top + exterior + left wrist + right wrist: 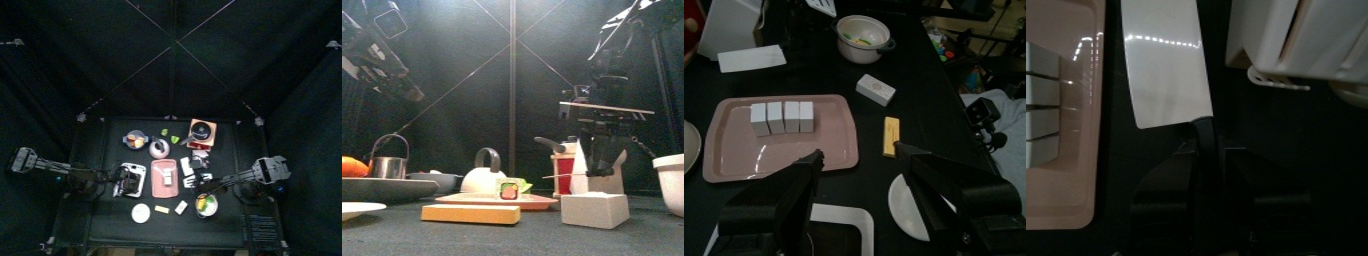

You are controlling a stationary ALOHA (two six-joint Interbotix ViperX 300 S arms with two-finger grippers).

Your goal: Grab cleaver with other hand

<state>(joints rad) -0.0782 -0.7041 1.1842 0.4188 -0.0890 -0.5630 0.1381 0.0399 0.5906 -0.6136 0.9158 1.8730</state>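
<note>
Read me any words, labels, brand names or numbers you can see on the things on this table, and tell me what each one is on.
None can be read. The cleaver, the pink board, the white blocks and the pot show plain surfaces. Any marking on the red-and-white box is too small and blurred to read.

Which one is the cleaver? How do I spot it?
Find the pink board in the table's middle. Just beside it the right gripper holds the cleaver: a flat, shiny, whitish blade, unlike the white blocks on the board.
</note>
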